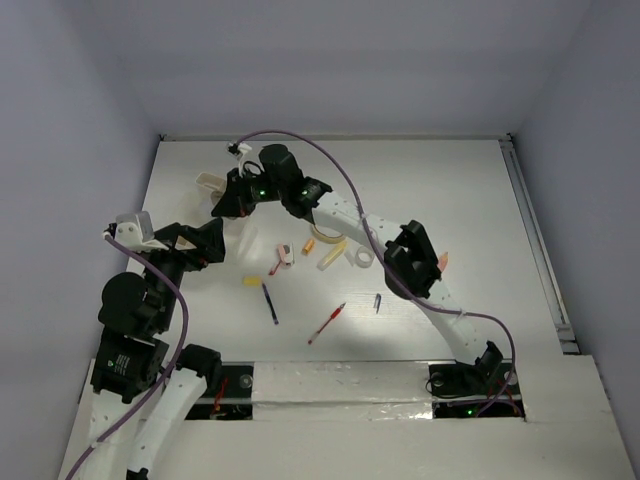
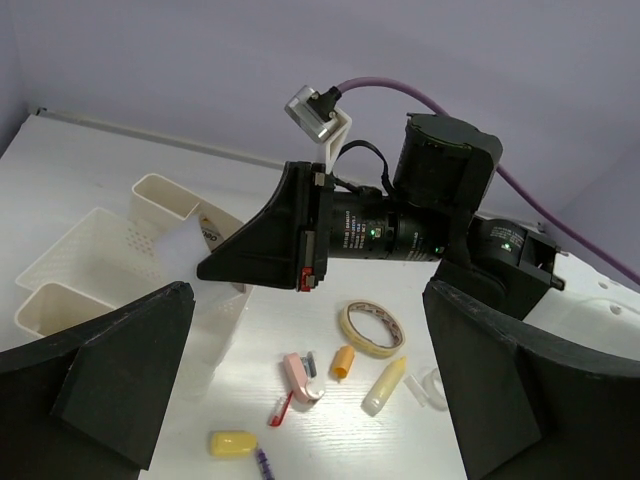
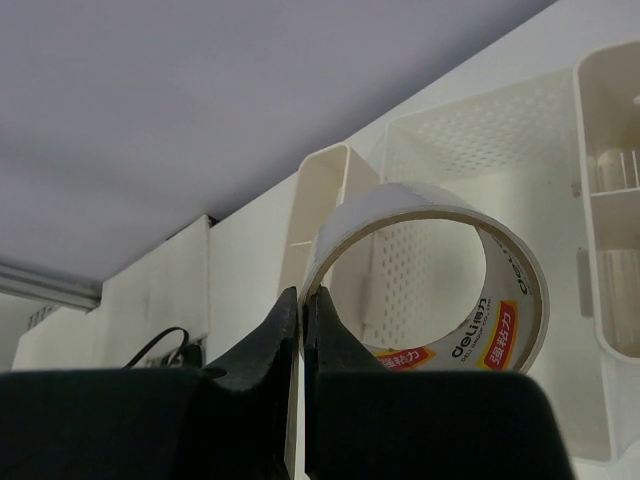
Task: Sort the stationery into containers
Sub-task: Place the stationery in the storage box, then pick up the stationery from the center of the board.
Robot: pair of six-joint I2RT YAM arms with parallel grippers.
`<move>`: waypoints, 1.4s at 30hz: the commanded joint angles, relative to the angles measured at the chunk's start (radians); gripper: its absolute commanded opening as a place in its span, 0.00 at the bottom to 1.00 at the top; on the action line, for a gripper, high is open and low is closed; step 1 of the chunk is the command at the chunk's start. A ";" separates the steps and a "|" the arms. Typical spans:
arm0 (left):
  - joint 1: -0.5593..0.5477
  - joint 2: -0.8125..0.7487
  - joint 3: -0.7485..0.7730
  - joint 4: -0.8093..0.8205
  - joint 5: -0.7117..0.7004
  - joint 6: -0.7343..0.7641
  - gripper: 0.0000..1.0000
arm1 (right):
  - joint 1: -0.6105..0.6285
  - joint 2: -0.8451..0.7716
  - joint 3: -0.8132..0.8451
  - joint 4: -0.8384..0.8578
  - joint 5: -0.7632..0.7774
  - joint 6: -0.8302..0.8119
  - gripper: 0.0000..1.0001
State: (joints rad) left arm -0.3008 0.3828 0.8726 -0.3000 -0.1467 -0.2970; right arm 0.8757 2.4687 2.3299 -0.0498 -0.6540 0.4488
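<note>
A tape roll (image 3: 420, 202) is pinched by the right gripper (image 3: 301, 300), the container (image 3: 455, 140) partly hidden behind it; the left gripper (image 2: 310, 372) is held spread (beige tape ring (image 2: 372, 328) beyond).

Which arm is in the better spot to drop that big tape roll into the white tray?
Right, most likely. The right fingers pinch the tape roll by its wall, close beside the white tray. The left fingers stand wide open and hold nothing.
</note>
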 commanded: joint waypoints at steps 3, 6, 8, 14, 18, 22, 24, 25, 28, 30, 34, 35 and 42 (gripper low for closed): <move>0.003 0.001 0.014 0.021 0.010 -0.010 0.99 | 0.020 -0.019 -0.015 -0.008 0.063 -0.035 0.07; 0.003 0.010 0.035 0.013 0.019 -0.013 0.99 | 0.031 -0.020 -0.015 -0.022 0.099 -0.053 0.18; 0.003 0.014 0.045 0.012 0.024 -0.013 0.99 | 0.031 -0.025 -0.012 -0.031 0.119 -0.065 0.33; 0.003 0.039 0.078 -0.004 0.036 -0.005 0.99 | 0.031 -0.057 0.006 -0.045 0.145 -0.076 0.55; 0.003 0.079 0.144 -0.024 0.074 -0.007 0.99 | 0.040 -0.122 -0.030 -0.018 0.148 -0.071 0.58; 0.003 0.117 0.181 -0.027 0.116 -0.019 0.99 | 0.040 -0.270 -0.214 0.097 0.151 -0.065 0.55; 0.003 0.133 0.180 -0.015 0.142 -0.025 0.99 | 0.040 -0.377 -0.347 0.133 0.188 -0.081 0.55; 0.003 0.139 0.175 -0.007 0.165 -0.031 0.99 | 0.040 -0.417 -0.398 0.137 0.217 -0.103 0.52; 0.003 0.172 0.125 0.031 0.254 -0.059 0.99 | 0.026 -0.566 -0.591 0.130 0.345 -0.142 0.42; 0.003 0.212 0.067 0.073 0.309 -0.083 0.99 | -0.021 -0.625 -0.671 0.081 0.431 -0.141 0.35; 0.003 0.269 0.003 0.113 0.337 -0.087 0.99 | -0.142 -0.698 -0.816 -0.053 0.487 -0.127 0.32; 0.003 0.272 -0.003 0.113 0.337 -0.080 0.99 | -0.164 -0.705 -0.845 -0.083 0.513 -0.137 0.32; 0.003 0.301 -0.076 0.093 0.407 -0.048 0.99 | -0.267 -0.578 -0.787 -0.358 0.491 -0.315 0.43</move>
State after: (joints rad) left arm -0.3008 0.6930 0.8097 -0.2565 0.1928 -0.3618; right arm 0.6052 1.8370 1.5040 -0.2489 -0.1738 0.2333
